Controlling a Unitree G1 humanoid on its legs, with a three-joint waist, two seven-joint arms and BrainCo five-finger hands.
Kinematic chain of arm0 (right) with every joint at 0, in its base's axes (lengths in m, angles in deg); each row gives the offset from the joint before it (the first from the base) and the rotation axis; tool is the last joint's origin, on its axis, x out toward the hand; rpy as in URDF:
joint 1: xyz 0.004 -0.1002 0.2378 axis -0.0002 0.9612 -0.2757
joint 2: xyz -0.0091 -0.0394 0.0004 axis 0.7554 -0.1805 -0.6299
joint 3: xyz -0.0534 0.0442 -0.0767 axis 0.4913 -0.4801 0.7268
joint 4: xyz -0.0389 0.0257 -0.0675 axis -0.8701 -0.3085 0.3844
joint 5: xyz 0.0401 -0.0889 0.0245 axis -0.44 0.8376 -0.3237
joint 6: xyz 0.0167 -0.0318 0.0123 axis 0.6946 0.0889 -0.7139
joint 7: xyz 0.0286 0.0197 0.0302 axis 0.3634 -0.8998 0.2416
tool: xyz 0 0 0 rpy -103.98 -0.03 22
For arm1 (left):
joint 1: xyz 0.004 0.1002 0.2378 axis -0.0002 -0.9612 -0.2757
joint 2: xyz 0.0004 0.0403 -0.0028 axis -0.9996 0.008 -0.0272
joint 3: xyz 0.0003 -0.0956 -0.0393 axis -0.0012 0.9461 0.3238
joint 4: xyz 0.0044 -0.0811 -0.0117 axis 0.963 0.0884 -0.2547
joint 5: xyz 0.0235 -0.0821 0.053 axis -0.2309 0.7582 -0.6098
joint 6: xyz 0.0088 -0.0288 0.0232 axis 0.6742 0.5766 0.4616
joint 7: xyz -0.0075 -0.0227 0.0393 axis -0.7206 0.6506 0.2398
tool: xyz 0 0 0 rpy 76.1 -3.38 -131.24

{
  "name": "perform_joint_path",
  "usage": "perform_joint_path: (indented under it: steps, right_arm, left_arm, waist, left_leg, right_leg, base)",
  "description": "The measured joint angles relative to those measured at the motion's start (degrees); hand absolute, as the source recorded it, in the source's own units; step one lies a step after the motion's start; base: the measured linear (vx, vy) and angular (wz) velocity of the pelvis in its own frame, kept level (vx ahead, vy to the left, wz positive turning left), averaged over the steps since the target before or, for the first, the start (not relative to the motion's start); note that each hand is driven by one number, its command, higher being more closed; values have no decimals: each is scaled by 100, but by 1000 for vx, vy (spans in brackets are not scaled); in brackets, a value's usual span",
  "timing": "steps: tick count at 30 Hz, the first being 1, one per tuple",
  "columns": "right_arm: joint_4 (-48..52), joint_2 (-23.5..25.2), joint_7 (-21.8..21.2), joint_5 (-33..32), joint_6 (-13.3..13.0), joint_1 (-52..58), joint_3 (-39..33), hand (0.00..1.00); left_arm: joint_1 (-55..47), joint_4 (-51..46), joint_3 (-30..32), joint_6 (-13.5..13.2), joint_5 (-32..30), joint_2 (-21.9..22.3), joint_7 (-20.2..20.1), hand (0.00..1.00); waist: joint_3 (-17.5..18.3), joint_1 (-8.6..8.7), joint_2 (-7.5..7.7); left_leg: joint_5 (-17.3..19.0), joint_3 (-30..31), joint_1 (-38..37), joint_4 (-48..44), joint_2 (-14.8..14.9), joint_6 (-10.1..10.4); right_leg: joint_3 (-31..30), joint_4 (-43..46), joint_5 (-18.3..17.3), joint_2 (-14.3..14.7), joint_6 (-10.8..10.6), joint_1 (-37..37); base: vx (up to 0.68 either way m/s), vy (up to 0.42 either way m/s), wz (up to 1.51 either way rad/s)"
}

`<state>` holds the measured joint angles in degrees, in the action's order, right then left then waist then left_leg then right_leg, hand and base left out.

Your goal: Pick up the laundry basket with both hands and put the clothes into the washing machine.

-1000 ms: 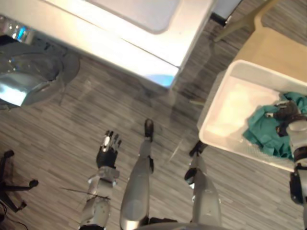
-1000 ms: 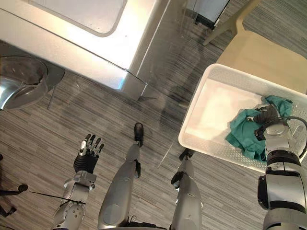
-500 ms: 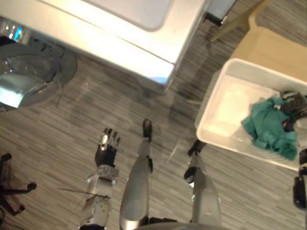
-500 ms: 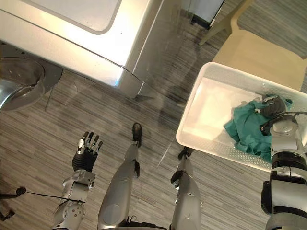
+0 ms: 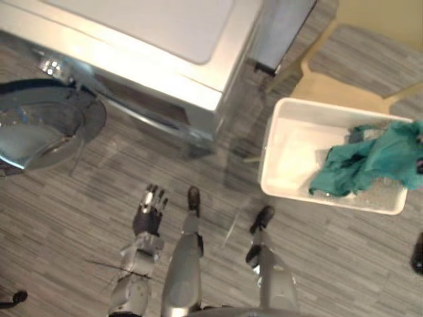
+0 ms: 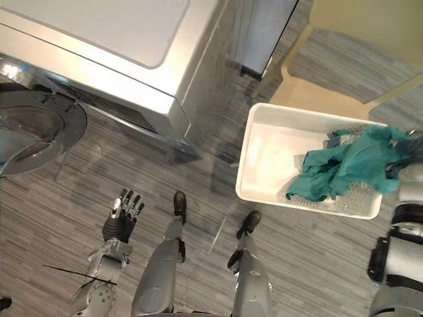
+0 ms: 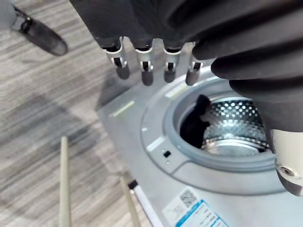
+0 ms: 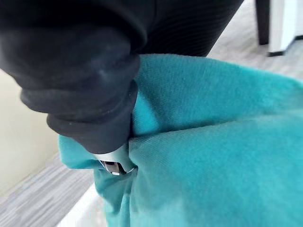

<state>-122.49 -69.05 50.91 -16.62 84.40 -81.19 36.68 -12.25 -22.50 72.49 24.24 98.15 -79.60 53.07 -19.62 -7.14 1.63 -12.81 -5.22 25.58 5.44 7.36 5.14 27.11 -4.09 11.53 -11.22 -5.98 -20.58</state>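
The white laundry basket (image 5: 269, 157) sits on the seat of a beige chair. A teal cloth (image 5: 365, 162) is drawn up from its right end, one part still trailing inside. My right hand (image 6: 412, 149) is at the right end of the basket, shut on that cloth. In the right wrist view its thumb (image 8: 97, 118) pinches the teal cloth (image 8: 213, 142). My left hand (image 5: 149, 212) hangs low over the floor, open, fingers straight and apart. In the left wrist view, the washing machine's round drum opening (image 7: 227, 135) shows beyond the straight fingers (image 7: 144, 64).
The washing machine (image 5: 152, 39) stands at the upper left, its round door (image 5: 39, 129) swung open to the left. The beige chair (image 5: 327, 86) stands under the basket, with a grey unit (image 5: 281, 26) next to the machine. Something dark (image 7: 194, 125) lies inside the drum.
The camera has tilted, shifting the whole scene. My right hand has risen toward the right with the teal cloth, pulling it up out of the basket. The left hand has kept its pose.
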Motion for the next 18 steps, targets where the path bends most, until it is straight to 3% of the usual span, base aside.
perform_joint_path:
  steps: [2, 6, 9, 11, 15, 18]
  right_arm:
    - [-218, 252, -1, -128, 69, 12, 61, 100]
    - [-87, 291, 26, -270, 83, 11, 71, 100]
    - [936, 372, 208, -383, 79, 349, 39, 100]
    - [1835, 650, 379, -380, 80, 728, -41, 100]
    - [3578, 1495, 648, -86, 106, 1662, -272, 100]
    - [4557, 2004, 696, 325, 142, 1974, -464, 100]
  left_arm:
    - [2, 30, -36, 1, 3, -16, -1, 0]
    - [4, 30, -34, 1, -22, -114, 6, 0]
    - [-1, 29, -31, 1, -216, -142, 30, 0]
    - [-19, 12, -25, 1, -327, -150, 43, 0]
    - [-115, -437, -9, -13, -674, -175, 53, 0]
    - [-231, -984, 124, -27, -944, -122, 74, 0]
  waist:
    - [22, -22, -37]
    - [62, -68, -87]
    - [146, -39, -71]
    - [404, 13, -18]
    - [870, 45, 114]
    - [984, 89, 140]
  left_leg:
    - [-3, 15, -29, 0, -37, -4]
    - [-5, 39, -84, 1, -55, -7]
    - [-4, 47, -189, 1, -57, -6]
    - [0, 36, -196, 2, -54, -4]
    - [111, -15, -513, 2, -26, 49]
    - [207, -99, -817, 7, -30, 58]
  right_leg:
    - [2, -2, -4, -36, -6, 46]
    - [19, -8, 2, -56, -14, 124]
    - [30, -37, 0, -50, -16, 247]
    - [29, -101, 1, -34, -20, 274]
    - [-9, -146, -59, 2, -49, 576]
    - [-54, -146, -184, -10, -77, 830]
  base:
    - [-17, 18, 11]
    - [-30, 18, 5]
    - [-5, 2, 1]
    - [18, -11, -1]
    - [49, -23, -4]
    - [32, -15, -10]
